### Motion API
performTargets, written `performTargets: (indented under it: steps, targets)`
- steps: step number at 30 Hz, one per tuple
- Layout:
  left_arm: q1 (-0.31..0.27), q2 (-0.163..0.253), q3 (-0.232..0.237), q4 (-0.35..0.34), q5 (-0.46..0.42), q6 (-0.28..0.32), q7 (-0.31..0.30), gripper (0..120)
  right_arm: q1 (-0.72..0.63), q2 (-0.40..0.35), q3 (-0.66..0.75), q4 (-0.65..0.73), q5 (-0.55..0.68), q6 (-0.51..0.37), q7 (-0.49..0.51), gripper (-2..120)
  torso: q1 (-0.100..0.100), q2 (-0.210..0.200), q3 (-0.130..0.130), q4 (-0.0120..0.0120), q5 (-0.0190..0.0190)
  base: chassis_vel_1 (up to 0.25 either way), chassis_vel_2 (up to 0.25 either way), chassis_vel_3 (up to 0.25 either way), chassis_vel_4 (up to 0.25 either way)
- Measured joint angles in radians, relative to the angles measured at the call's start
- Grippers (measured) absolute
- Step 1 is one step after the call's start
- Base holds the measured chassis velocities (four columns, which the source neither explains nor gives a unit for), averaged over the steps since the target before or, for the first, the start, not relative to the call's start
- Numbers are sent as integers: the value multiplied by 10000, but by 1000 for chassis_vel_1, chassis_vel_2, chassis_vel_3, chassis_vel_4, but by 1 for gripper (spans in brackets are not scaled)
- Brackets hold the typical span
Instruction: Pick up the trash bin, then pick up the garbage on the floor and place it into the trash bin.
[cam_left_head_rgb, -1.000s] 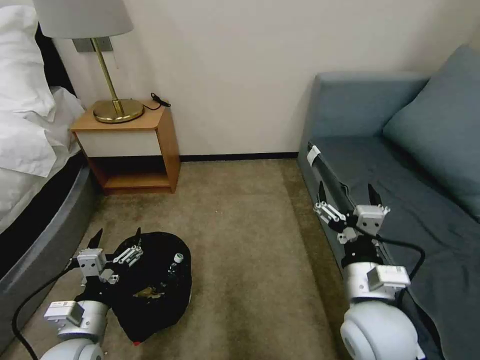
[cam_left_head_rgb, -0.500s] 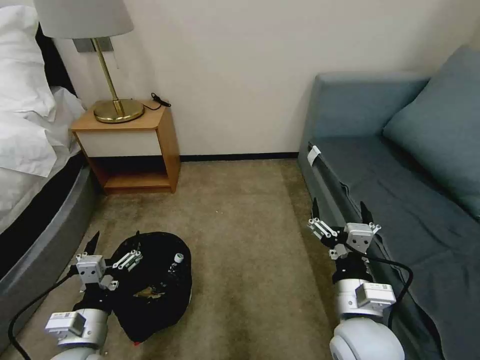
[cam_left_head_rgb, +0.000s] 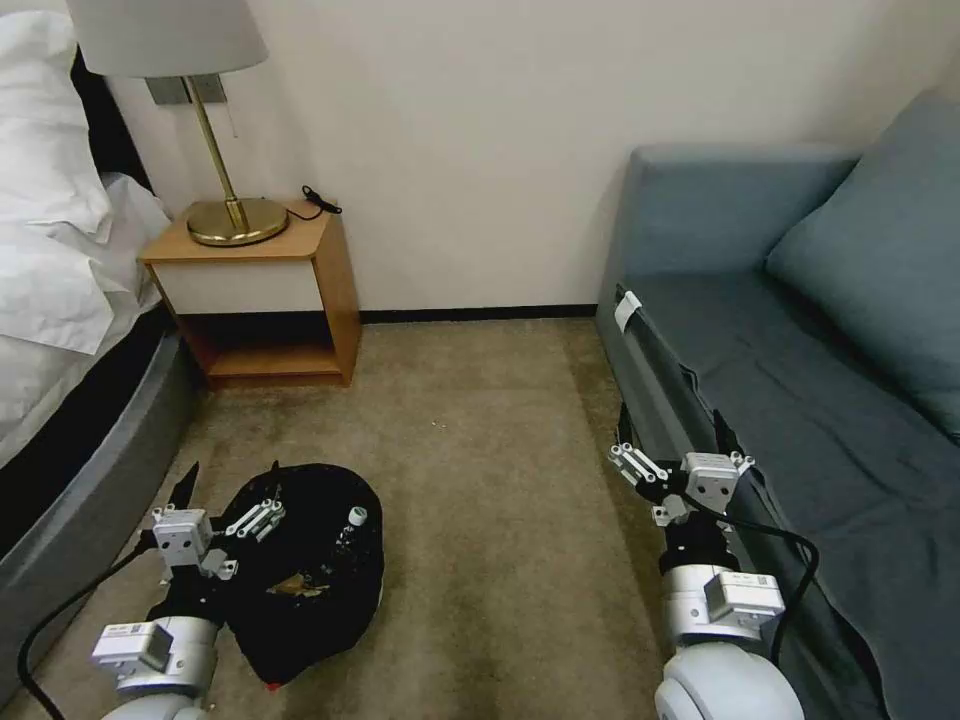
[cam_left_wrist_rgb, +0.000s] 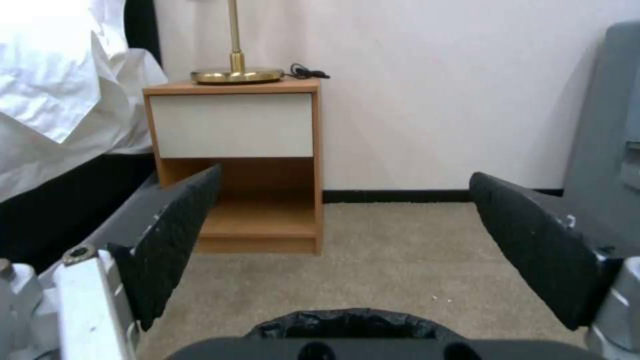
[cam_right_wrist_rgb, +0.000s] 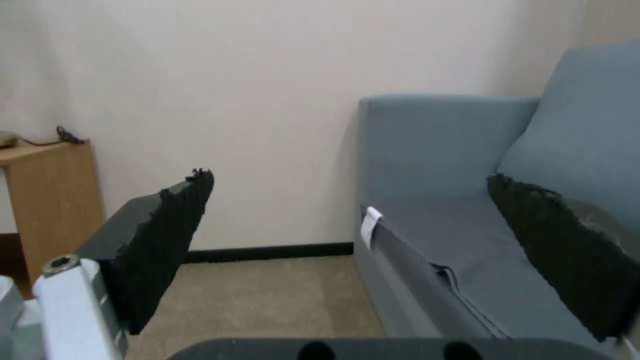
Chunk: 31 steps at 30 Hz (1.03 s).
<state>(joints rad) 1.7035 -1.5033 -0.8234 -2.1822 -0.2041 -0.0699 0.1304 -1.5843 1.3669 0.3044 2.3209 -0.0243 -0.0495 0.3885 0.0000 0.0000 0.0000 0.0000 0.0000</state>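
While both grippers hang spread and empty, the trash bin (cam_left_head_rgb: 310, 565) sits on the carpet (cam_left_head_rgb: 490, 480) just beside the left gripper (cam_left_head_rgb: 232, 478).

Lined with a crinkly glossy black bag, the round bin holds one small clear bottle (cam_left_head_rgb: 350, 528) with a white cap and one brown-gold wrapper (cam_left_head_rgb: 297, 588); its rim (cam_left_wrist_rgb: 347, 322) shows below the left gripper's parted fingers (cam_left_wrist_rgb: 170, 235). To the right, the right gripper (cam_left_head_rgb: 668, 430) hovers open before the edge of one grey-blue sofa (cam_left_head_rgb: 800, 400). Farther off stand one wooden nightstand (cam_left_head_rgb: 265, 300) carrying one brass lamp (cam_left_head_rgb: 215, 130), a bed (cam_left_head_rgb: 60, 300) beside it, and a plain pale wall (cam_left_head_rgb: 480, 130).
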Motion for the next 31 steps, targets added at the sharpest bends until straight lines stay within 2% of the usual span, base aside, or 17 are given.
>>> performTargets:
  steps: [31]
  targets:
    - [-6, 0, -4, 1, -10, 22, 3, 100, 28, -14, -9, -6, 29, -19, -1, 100, 0, 0, 0, 0, 0, 0, 0, 0, 0]
